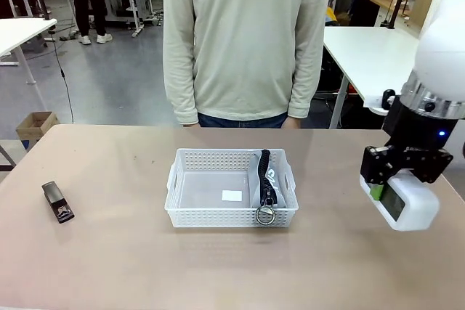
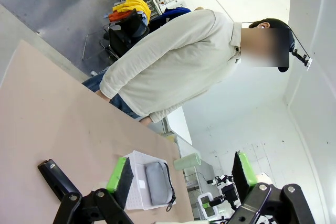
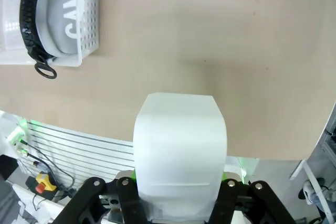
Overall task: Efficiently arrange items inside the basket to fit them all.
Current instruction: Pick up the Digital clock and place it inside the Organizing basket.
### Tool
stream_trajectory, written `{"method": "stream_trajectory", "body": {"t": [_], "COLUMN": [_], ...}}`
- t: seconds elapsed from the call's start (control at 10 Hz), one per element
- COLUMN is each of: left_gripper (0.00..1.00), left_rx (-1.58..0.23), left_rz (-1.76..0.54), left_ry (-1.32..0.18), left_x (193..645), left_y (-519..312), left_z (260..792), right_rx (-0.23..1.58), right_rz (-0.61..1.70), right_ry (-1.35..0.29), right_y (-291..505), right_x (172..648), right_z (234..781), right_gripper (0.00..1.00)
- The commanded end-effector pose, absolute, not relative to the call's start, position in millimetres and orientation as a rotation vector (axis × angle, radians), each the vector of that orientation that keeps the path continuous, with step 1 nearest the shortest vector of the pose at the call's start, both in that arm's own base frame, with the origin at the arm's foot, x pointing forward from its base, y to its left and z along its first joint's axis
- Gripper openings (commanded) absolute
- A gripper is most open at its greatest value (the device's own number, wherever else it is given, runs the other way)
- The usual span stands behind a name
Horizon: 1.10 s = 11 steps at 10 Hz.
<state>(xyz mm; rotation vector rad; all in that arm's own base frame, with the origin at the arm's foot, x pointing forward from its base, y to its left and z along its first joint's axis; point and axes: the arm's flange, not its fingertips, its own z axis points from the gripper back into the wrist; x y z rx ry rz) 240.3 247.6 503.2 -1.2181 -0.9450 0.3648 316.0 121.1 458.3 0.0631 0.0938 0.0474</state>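
Take the basket [image 1: 218, 215] as your mark. It sits mid-table, long side toward you, and the table [image 1: 218, 274] lies bare along all four of its sides.

Inside, the grey "CAMPUS" pouch [image 1: 275, 179] stands on edge against the basket's right end wall, zipper up. Its ring [image 1: 264, 215] hangs over the near rim. The basket floor left of the pouch is free (one small white label lies on it).

Well right of the basket and above the tabletop, your right gripper [image 1: 392, 194] pinches the white rounded box [image 1: 408, 207] between its pads. Open table lies between the box and the basket.

Well left of the basket, toward the table's left edge, the small black stapler [image 1: 57, 202] lies flat with nothing around it. Your left gripper [image 2: 182, 174] hangs above that side, fingers spread wide and holding nothing.

The tabletop is a smooth, matte, pale brown. Behind the basket a person [image 1: 247, 34] stands at the far edge, arms down. Beyond are grey floor and white tables.

In the left wrist view a pale green cup [image 2: 187, 161] shows just past the basket. It is small there, and what it rests on I cannot tell. In the right wrist view the box covers most of the gripping fingers, leaving only slivers of green pad at its sides. The basket is cut off at that picture's top-left corner.
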Motion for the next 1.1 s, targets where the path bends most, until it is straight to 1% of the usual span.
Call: {"method": "stream_trajectory", "body": {"t": [0.0, 0.1, 0.2, 0.4, 0.5, 0.6, 0.8, 1.0], "left_gripper": [1.00, 1.00, 1.00, 1.00, 1.00, 1.00, 1.00, 1.00], "left_rx": [-1.224, -1.224, -1.224, -1.224, -1.224, -1.224, -1.224, -1.224], "left_rz": [0.345, 0.345, 0.345, 0.345, 0.345, 0.345, 0.345, 0.345], "left_ry": [-0.971, -0.971, -0.971, -0.971, -0.971, -0.971, -0.971, -0.971], "left_x": [241, 241, 241, 241, 241, 241, 241, 241], "left_y": [247, 247, 247, 247, 247, 247, 247, 247], "left_z": [504, 504, 504, 504, 504, 504, 504, 504], "right_rx": [0.066, 0.007, -0.056, -0.168, -0.209, -0.198, -0.160, -0.192], "right_rz": [0.027, 0.075, 0.078, 0.208, 0.313, 0.408, 0.501, 0.665], "right_ry": [0.087, 0.073, 0.015, -0.133, -0.168, -0.180, -0.168, -0.243], "right_y": [118, 133, 162, 246, 302, 348, 418, 466], "right_x": [313, 312, 320, 346, 364, 378, 399, 413], "right_z": [464, 459, 473, 508, 515, 513, 502, 471], "right_gripper": [0.52, 0.52, 0.52, 0.52, 0.52, 0.52, 0.52, 0.52]}}
